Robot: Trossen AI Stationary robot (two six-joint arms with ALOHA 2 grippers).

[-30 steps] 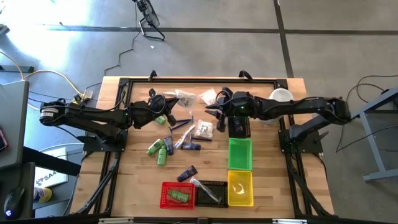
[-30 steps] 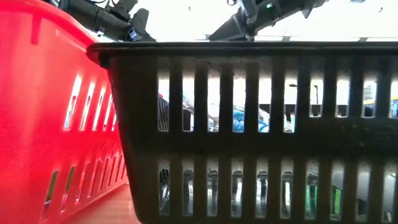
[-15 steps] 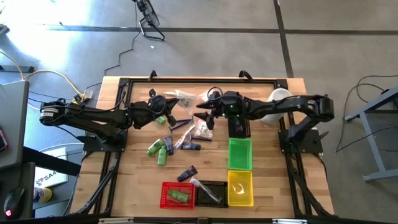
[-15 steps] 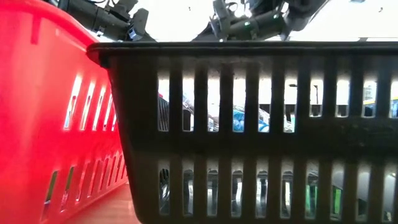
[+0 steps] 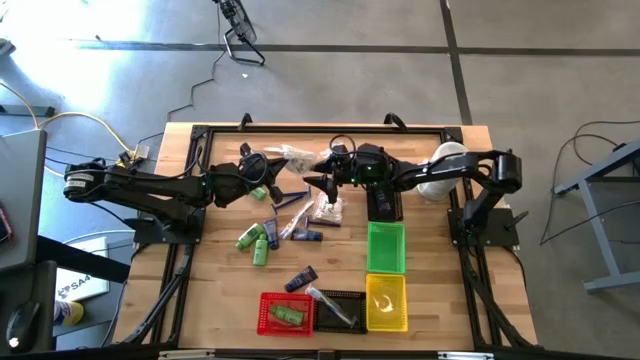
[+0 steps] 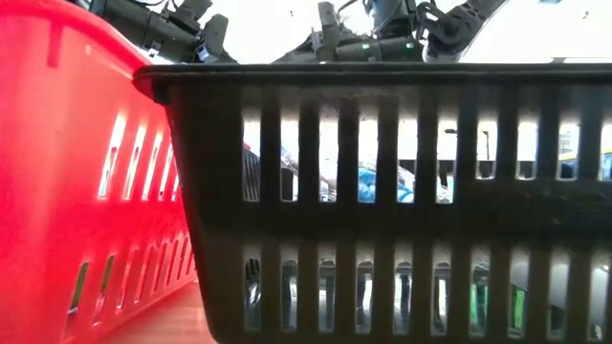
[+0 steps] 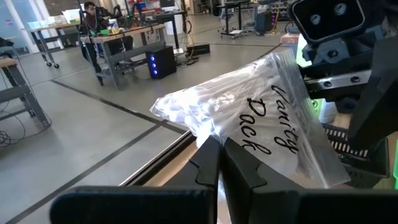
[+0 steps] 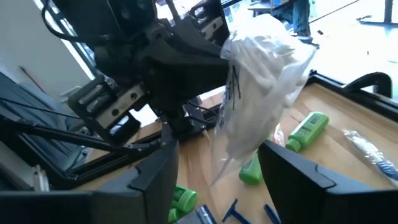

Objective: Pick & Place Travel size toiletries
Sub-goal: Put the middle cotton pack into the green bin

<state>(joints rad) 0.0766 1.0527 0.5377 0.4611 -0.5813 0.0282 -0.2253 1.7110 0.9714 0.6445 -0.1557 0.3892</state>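
Note:
My left gripper, at the table's far left-centre, is shut on a clear "Vanity Pack" packet with white contents. My right gripper is open and faces it from the right. Its fingers stand on either side of the packet's free end without visibly touching it. Loose toiletries lie flat on the wood: green bottles, navy tubes and a white packet. My left gripper pinches one end of the clear packet between its two fingers, which come level from the table's left. The packet sticks out past the fingertips toward the right gripper, lifted clear of the table, its plastic crumpled.
Red, black and yellow baskets stand along the near edge, a green basket behind the yellow one. Another black basket sits under the right arm. A white cup stands at the far right.
My right gripper has gone toward the table's left and down, up to the packet in the left gripper, and has rolled as it went. Its fingers stand wider apart now. The left gripper and the packet have kept still.

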